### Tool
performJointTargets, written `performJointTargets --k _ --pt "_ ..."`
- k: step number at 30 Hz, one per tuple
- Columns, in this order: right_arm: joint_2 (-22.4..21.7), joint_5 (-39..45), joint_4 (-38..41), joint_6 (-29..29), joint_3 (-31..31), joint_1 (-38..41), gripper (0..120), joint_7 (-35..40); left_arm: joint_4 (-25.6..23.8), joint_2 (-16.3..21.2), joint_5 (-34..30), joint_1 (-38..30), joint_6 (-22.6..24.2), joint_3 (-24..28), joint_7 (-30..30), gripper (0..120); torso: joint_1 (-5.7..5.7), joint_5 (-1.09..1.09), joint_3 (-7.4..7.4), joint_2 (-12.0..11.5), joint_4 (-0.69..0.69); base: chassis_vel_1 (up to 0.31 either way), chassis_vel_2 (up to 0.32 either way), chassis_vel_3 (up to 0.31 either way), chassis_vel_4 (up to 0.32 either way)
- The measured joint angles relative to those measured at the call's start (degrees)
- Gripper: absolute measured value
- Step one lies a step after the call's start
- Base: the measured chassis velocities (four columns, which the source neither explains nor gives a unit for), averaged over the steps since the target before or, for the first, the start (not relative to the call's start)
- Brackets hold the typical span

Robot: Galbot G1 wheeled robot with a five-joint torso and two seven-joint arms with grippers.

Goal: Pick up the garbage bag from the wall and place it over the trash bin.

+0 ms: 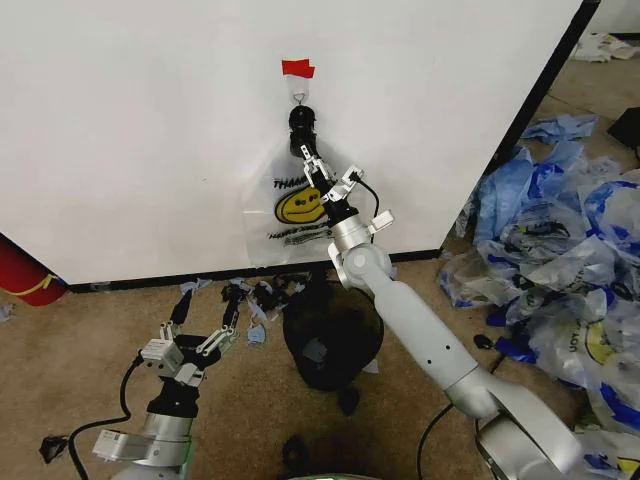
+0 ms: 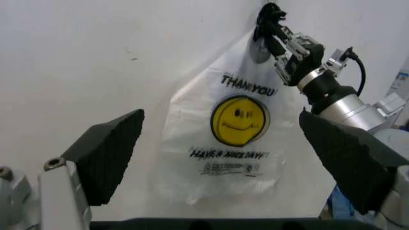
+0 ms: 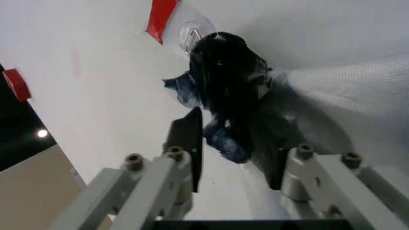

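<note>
At wall (image 1: 150, 120), right claw (image 1: 318, 163) — straddling garbage bag (image 1: 290, 205) handles

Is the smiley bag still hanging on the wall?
Yes, hanging. The bag droops flat against the wall, its bunched handles on the hook, with the right tool reaching its top.

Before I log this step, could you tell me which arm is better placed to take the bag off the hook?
Right: the right gripper is already up at the garbage bag's bunched handles below the hook. The left gripper hangs low, open.
</note>
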Motion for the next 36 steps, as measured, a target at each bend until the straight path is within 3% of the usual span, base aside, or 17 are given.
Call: performJointTargets --k 5,7,27,36 --pt "0.07 0.01 -0.05 -0.11 0.44 -0.25 1 0.63 -0.4 -0.11 0.24 0.17 -0.12 0.23 0.18 96 0.0 0.0 0.0 0.0 -0.01 0.0 0.0 0.0 0.0" --pt "-0.07 0.01 -0.04 -0.12 0.45 -0.39 0 0.7 -0.54 -0.14 0.27 0.32 -0.13 0.24 0.23 96 0.0 0.0 0.0 0.0 0.0 0.0 0.0 0.0 0.0" --pt "-1.44 -0.22 0.76 0.32 0.42 -2.64 0 -2.39 -1.81 -0.47 0.94 1.29 -0.5 -0.22 0.27 96 0.0 -0.01 0.0 0.0 0.0 0.0 0.0 0.0 0.0" --pt "-5.91 0.4 5.11 0.41 -0.16 -6.9 0 -3.3 -2.29 0.38 0.75 1.28 -0.31 -0.32 0.01 96 0.0 0.01 0.0 0.0 -0.01 0.0 0.0 0.0 0.0"
